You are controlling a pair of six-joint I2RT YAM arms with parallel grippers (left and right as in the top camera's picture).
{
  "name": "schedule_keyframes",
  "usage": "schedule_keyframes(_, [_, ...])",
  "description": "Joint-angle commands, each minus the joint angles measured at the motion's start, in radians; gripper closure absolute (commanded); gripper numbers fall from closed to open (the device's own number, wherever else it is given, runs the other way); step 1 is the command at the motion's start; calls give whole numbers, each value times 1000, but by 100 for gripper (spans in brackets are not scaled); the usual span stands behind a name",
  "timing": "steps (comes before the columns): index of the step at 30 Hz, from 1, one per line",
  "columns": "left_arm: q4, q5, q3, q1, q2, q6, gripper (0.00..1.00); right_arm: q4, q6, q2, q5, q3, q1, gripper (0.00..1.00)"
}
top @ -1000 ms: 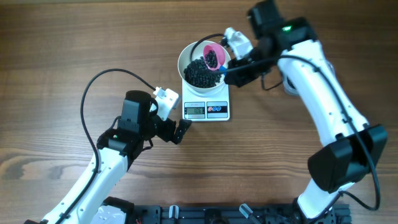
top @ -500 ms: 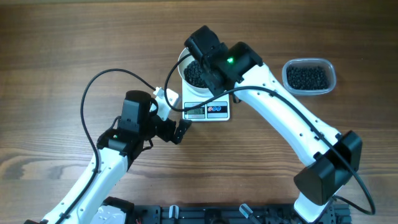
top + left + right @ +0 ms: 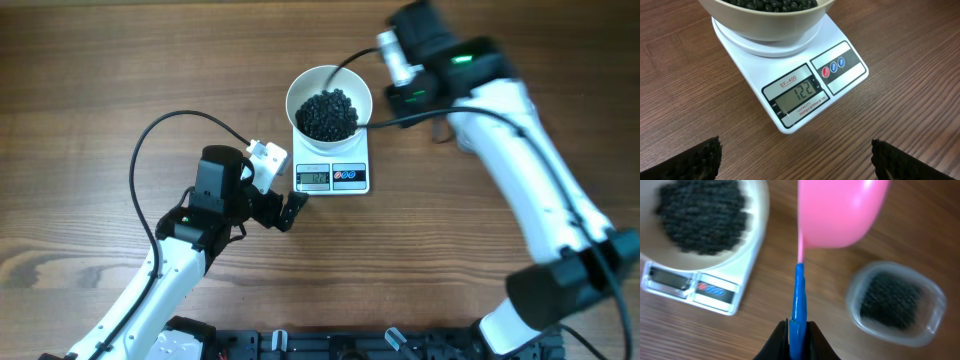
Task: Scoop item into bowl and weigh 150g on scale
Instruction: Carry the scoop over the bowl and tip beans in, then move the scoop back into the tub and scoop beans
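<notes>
The white bowl (image 3: 300, 84) stands on the white scale (image 3: 361, 152) and holds a heap of the item, small black beads (image 3: 328, 114). In the left wrist view the scale's display (image 3: 797, 94) reads 122. My left gripper (image 3: 293, 211) is held open above the table just in front of the scale, its fingers (image 3: 692, 160) wide apart with bare wood between them. My right gripper (image 3: 799, 336) is shut on the blue handle of a pink scoop (image 3: 840, 210). The scoop hangs above the table between the bowl (image 3: 760, 200) and a clear tub (image 3: 936, 305); its inside is hidden.
The clear plastic tub to the right of the scale holds more black beads (image 3: 890, 300). In the overhead view my blurred right arm (image 3: 470, 80) covers that tub. A black cable (image 3: 160, 130) loops over the table left of the bowl.
My right arm has swung from over the bowl back to the right, carrying the scoop towards the tub. The left arm has not moved.
</notes>
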Motion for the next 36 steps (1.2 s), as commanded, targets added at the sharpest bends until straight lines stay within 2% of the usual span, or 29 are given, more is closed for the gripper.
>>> schedule_keyframes(1, [2,-6,-2,-4,0,-6,0,-80,-5,-54,-43,22,-157,96])
schedule_keyframes(5, [2,-6,-2,-4,0,-6,0,-154,41,-48,-45,-6,-335,96])
schedule_keyframes(9, [2,-6,-2,-4,0,-6,0,-145,47,-47,-105,-114,-417,96])
schedule_keyframes(16, [2,-6,-2,-4,0,-6,0,25,47,-47,-150,-343,-418,96])
schedule_keyframes(21, [2,-6,-2,-4,0,-6,0,159,50,-47,-150,-438,-418,96])
schedule_keyframes(29, [2,-6,-2,-4,0,-5,0,153,20,-47,-253,-438,-418,96])
schedule_keyframes(34, [2,-6,-2,-4,0,-6,0,137,13,-47,-250,-438,-418,96])
schedule_keyframes(36, [2,-6,-2,-4,0,-6,0,134,27,-47,-189,-438,-418,96])
